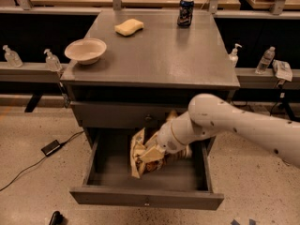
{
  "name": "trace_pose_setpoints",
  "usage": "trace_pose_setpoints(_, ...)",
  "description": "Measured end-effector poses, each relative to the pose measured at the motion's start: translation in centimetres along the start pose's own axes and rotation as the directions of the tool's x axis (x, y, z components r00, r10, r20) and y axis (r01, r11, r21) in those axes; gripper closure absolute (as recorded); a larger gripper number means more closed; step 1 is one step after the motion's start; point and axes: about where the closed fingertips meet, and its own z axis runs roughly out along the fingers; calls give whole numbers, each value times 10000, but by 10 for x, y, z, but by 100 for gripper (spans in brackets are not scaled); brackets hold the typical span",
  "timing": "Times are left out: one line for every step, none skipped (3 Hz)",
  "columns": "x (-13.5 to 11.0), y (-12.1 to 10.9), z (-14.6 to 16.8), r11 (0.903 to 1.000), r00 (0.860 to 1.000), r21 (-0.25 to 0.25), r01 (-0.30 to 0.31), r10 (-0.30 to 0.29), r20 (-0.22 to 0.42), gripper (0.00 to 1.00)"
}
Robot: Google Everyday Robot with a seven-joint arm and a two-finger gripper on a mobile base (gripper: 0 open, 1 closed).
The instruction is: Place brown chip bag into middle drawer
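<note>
The brown chip bag (pixel 146 153) is crinkly, brown with pale yellow ends, and hangs inside the open middle drawer (pixel 145 197), just above its floor. My gripper (pixel 161 150) is shut on the bag's left-middle part, its white arm reaching in from the right over the drawer's right side. The drawer is grey, pulled fully out, with a small knob at front centre. The bag's right half is hidden behind my wrist.
On the grey cabinet top (pixel 154 55) stand a white bowl (pixel 85 50), a yellow sponge (pixel 129 27) and a dark soda can (pixel 185 11). A shallower knobbed drawer front (pixel 117 115) is shut above. Bottles stand on the side ledges; a cable and black box (pixel 50 147) lie on the floor.
</note>
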Motion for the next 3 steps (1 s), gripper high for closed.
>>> trace_pose_setpoints(49, 3, 51, 9828, 9805, -401, -1805, 1830, 715, 100)
trace_pose_setpoints(80, -9, 80, 9604, 9507, -284, -2773, 2785, 1364, 100)
trace_pose_setpoints(88, -40, 100, 9580, 9402, 250, -2856, 2751, 2009, 100)
